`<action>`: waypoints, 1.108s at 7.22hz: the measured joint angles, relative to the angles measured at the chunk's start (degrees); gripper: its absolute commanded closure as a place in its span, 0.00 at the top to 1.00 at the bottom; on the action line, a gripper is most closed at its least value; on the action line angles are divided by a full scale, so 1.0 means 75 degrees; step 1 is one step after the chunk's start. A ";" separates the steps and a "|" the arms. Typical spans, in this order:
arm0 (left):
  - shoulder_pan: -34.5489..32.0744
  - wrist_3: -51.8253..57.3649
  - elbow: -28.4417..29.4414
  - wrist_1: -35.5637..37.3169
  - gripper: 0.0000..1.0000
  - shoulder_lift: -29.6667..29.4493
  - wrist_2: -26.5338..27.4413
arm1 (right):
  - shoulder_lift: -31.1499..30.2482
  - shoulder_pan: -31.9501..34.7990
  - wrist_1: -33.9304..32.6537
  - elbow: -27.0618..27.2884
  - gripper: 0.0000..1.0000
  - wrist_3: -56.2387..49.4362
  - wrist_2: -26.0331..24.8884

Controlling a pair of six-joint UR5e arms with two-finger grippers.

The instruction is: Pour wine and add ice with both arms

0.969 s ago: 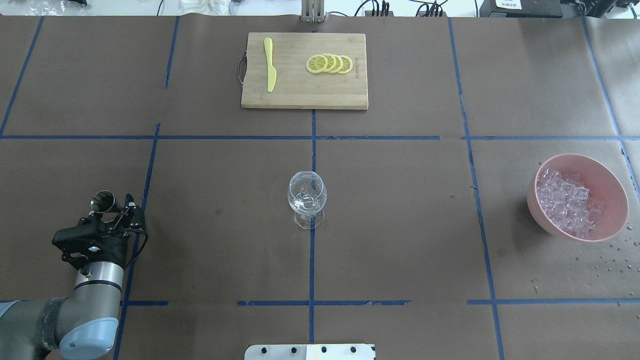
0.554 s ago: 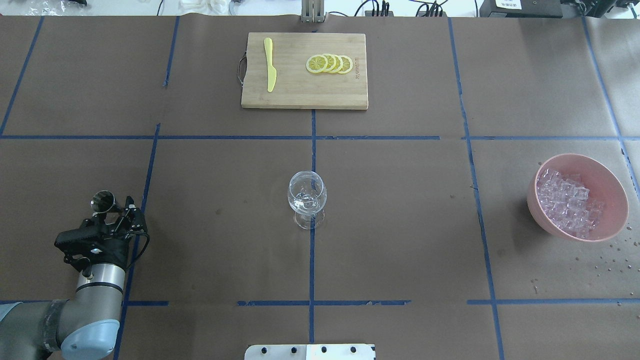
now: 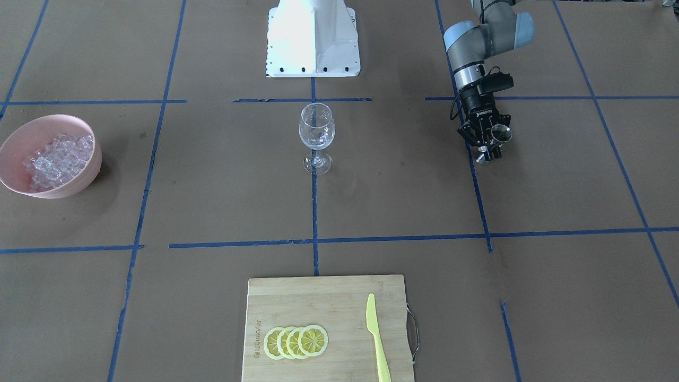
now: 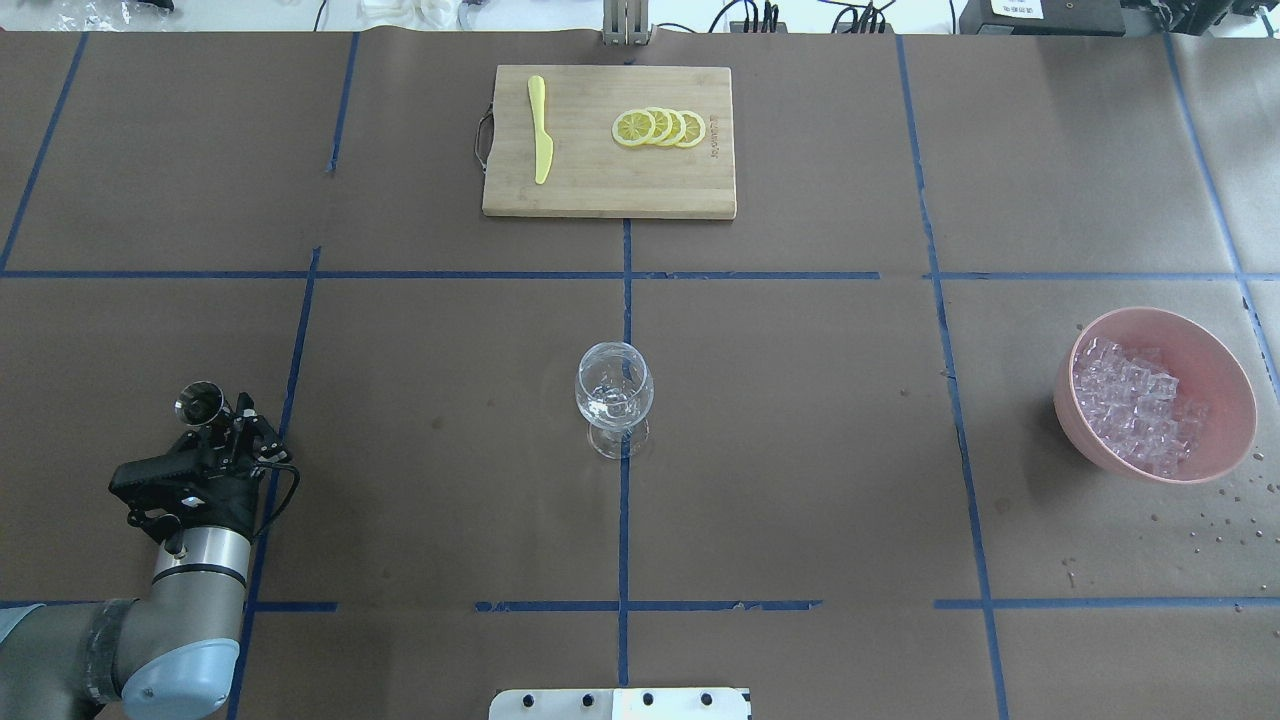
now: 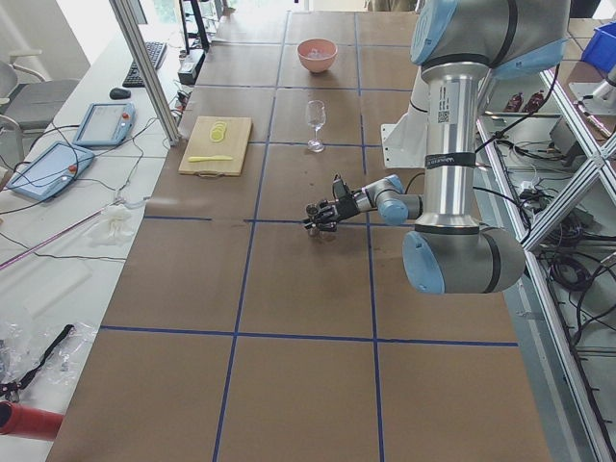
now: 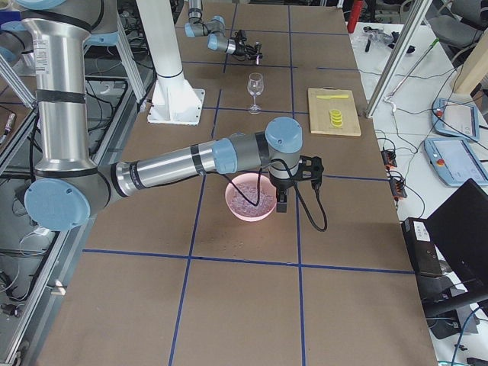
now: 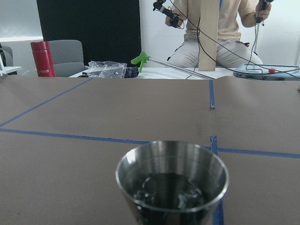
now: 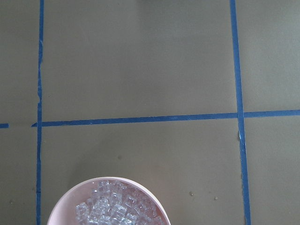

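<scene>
My left gripper [image 4: 230,420] is shut on a small steel measuring cup [image 4: 200,404] low over the table's near left; it also shows in the front view [image 3: 485,143]. The cup [image 7: 172,180] stands upright and looks empty. A clear stemmed wine glass [image 4: 614,395] stands at the table's centre, well to the right of that gripper. The ice [image 4: 1135,405] is heaped in a pink bowl [image 4: 1215,350] at the right. My right gripper [image 6: 283,200] hangs over the bowl's edge in the right side view only; it is open. Ice [image 8: 117,208] shows below it.
A wooden cutting board [image 4: 700,195] lies at the far centre with lemon slices [image 4: 658,128] and a yellow knife [image 4: 540,130]. The white pedestal base [image 3: 313,37] stands at the near edge. Water drops [image 4: 1215,525] dot the paper by the bowl.
My left gripper has closed on the steel cup. The glass, bowl and board have not moved.
</scene>
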 measured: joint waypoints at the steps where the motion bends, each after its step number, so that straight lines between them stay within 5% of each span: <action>1: -0.0021 0.0013 -0.0212 0.0001 0.00 0.0017 0.0001 | 0.0000 0.0000 0.0000 -0.0004 1.00 0.0000 0.0000; 8: -0.0386 0.2342 -0.2148 -0.0030 0.00 -0.0331 0.0060 | -0.0025 -0.0319 0.0098 0.0145 1.00 0.0099 -0.0039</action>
